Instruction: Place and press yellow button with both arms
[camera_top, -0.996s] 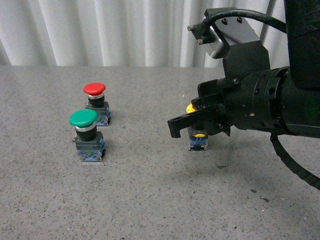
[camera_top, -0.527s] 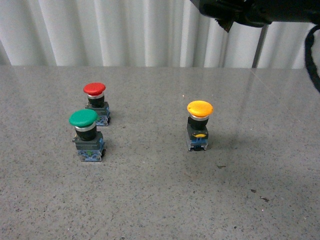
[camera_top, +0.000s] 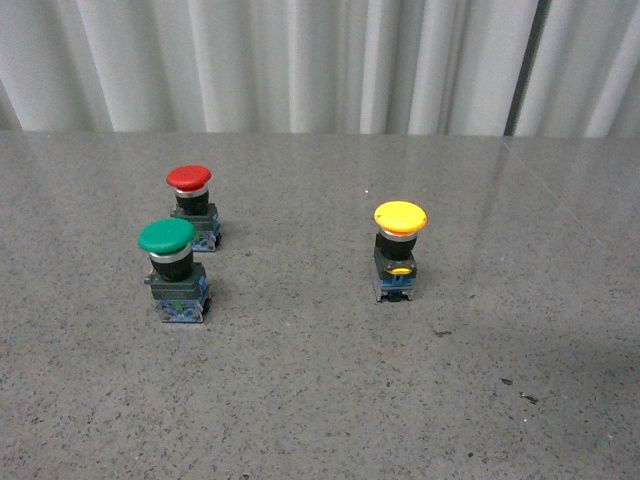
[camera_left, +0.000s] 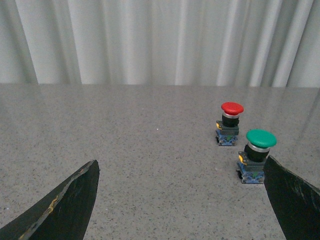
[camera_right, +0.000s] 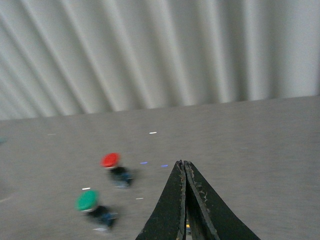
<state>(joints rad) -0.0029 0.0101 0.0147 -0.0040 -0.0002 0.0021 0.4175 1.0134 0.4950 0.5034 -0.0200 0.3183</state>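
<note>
The yellow button stands upright on the grey table, right of centre in the front view, with nothing touching it. Neither arm shows in the front view. In the left wrist view my left gripper is open and empty, its black fingers spread wide above the table; the yellow button is out of that view. In the right wrist view my right gripper is shut, empty, and held above the table. A small yellow sliver shows behind its fingers. That view is blurred.
A green button and a red button stand close together at the left of the grey table. Both show in the left wrist view, green and red, and blurred in the right wrist view. White curtain behind.
My right arm, which hovered over the yellow button a second ago, has risen up and out of the front view. The buttons have not moved.
</note>
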